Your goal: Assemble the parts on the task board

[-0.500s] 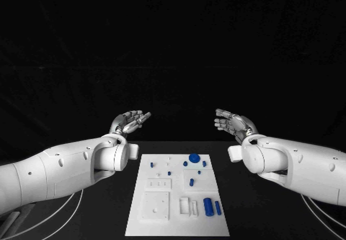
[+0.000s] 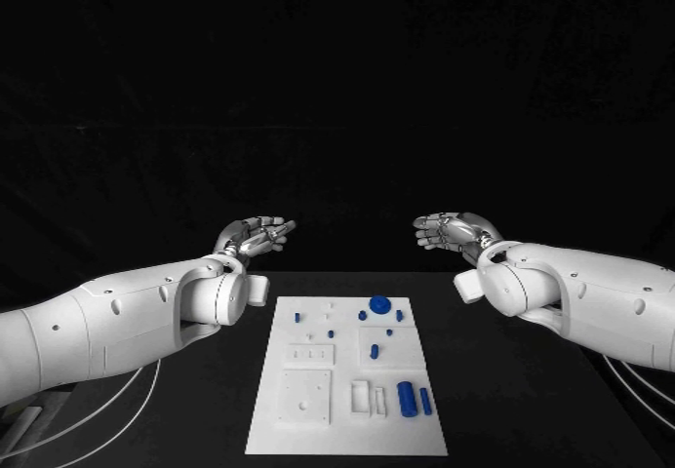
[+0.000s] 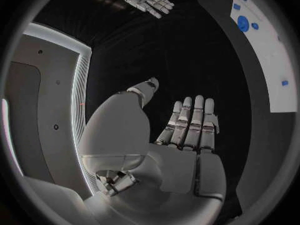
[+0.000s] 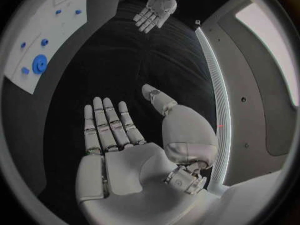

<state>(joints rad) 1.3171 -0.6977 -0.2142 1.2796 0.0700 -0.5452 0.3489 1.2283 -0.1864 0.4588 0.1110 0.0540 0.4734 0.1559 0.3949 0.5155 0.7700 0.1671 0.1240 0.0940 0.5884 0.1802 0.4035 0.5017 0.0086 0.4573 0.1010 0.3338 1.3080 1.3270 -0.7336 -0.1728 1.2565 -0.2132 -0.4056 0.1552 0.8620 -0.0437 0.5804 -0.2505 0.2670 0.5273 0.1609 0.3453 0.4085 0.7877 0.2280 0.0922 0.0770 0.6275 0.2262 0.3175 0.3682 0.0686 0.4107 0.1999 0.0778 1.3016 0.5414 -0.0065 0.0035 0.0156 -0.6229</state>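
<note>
On black table (image 2: 548, 409), head view: white board (image 2: 347, 429) at centre, near edge toward robot. Blue parts on it: disc (image 2: 378, 303) at far end, cylinder (image 2: 407, 401) near front, small pegs between. Left hand (image 2: 251, 237) and right hand (image 2: 453, 232) raised beyond board's far end, well apart, fingers spread, nothing held.

Left wrist view: left hand (image 3: 187, 130) flat, fingers extended, empty; board (image 3: 265, 45) w/ disc (image 3: 243, 23) off to side.

Right wrist view: right hand (image 4: 115, 135) same, empty; board (image 4: 53, 30), disc (image 4: 40, 64).

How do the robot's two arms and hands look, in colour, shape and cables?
Both arms are smooth, rounded white shells with small dark dots and a thick round wrist. The left hand and the right hand are silver metal with segmented fingers. Thin pale cables curve on the table under the left arm, and more lie under the right arm.
</note>
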